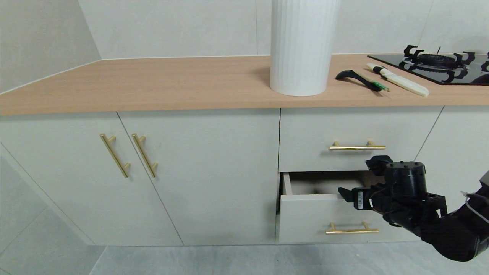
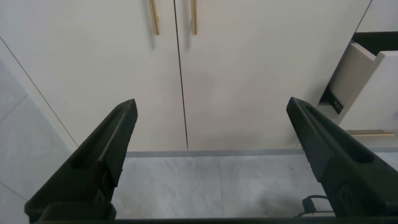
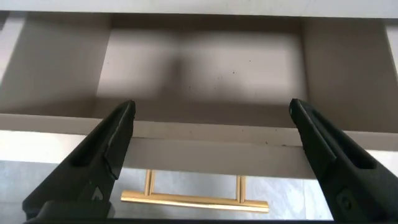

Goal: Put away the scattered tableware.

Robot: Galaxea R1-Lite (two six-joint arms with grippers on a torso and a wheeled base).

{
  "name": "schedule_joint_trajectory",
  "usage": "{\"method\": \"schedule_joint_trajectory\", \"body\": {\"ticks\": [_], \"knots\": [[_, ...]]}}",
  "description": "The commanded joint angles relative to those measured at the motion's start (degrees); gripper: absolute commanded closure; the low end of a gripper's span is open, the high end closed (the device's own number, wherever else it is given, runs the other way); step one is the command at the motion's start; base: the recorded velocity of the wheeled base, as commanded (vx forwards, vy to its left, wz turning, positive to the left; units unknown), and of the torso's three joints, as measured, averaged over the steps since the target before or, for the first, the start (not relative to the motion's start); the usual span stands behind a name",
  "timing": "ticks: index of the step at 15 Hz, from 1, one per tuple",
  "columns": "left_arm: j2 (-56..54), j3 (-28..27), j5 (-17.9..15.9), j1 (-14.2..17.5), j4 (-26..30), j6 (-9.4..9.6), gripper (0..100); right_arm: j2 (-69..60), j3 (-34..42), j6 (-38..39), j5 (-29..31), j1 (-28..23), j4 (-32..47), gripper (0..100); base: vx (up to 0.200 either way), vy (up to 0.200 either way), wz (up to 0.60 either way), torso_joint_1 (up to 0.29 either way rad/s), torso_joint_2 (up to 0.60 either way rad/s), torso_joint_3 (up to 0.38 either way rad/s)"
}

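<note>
Head view: R tool [image 1: 359, 177] spread at open drawer [image 1: 305, 214], L tool [image 2: 210, 106] spread too; vase [image 1: 301, 46], knife [image 1: 401, 81] on counter [image 1: 153, 84].

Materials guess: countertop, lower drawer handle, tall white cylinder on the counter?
Countertop: wood-look, matte, with faint grain lines; probably laminate, though solid wood is not ruled out.
Lower drawer handle: looks like metal, brass-coloured, with a satin sheen and a light highlight along the bar.
White cylinder: vertical ribs, matte white; ceramic or plastic, cannot tell.

Spoon [image 1: 350, 75], knife [image 1: 405, 83] on counter [image 1: 172, 82] R of vase [image 1: 301, 46].
</note>
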State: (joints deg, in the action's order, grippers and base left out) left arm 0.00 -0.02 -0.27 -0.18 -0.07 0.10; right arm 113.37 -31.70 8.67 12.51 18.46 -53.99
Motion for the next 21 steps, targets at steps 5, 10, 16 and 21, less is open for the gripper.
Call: {"method": "schedule_joint_trajectory", "body": {"ticks": [5, 10, 16, 21], "knots": [[0.0, 0.0, -0.1, 0.0, 0.0, -0.01, 0, 0.3, 1.1, -0.1, -0.1, 0.0, 0.4, 0, 0.0, 0.0, 0.0, 0.0, 0.0, 0.0], [0.1, 0.0, 0.0, 0.0, 0.0, -0.01, 0, -2.8, 1.5, -0.2, -0.6, 0.0, 3.8, 0, 0.0, 0.0, 0.0, 0.0, 0.0, 0.0], [0.0, 0.0, -0.1, 0.0, 0.0, -0.01, 0, -9.6, 0.9, -0.2, -3.5, 0.8, 16.3, 0, 0.0, 0.0, 0.0, 0.0, 0.0, 0.0], [0.1, 0.0, 0.0, 0.0, 0.0, -0.01, 0, -12.6, -0.2, -0.5, -4.8, 2.2, 27.9, 0, 0.0, 0.0, 0.0, 0.0, 0.0, 0.0]]}}
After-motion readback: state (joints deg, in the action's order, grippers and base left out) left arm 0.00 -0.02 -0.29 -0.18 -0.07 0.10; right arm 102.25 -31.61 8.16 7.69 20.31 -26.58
